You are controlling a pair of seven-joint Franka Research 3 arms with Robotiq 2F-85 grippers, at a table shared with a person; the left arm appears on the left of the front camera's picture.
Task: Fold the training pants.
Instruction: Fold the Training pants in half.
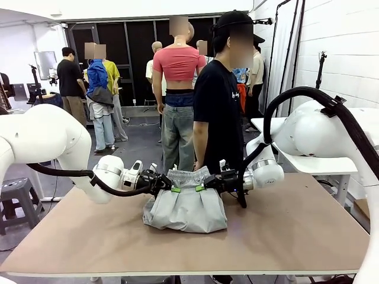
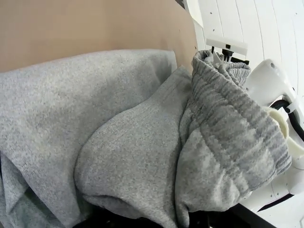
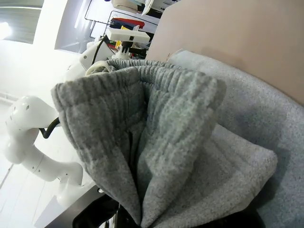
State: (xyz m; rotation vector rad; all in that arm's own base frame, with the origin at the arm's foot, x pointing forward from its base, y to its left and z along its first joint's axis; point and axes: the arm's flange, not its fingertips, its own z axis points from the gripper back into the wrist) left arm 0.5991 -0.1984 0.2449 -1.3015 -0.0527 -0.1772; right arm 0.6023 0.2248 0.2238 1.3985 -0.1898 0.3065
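I have the left pincer (image 1: 173,189) and right pincer (image 1: 202,187) each pinching the training pants (image 1: 186,208) at the waistband, raised off the tabletop (image 1: 284,231). The rest of the pants lies toward me; I judge the waistband stays at the far end.

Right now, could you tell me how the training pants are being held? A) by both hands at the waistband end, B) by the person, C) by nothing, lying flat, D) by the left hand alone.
A: the left hand and right hand each pinch the waistband end of the training pants, lifting it off the table.
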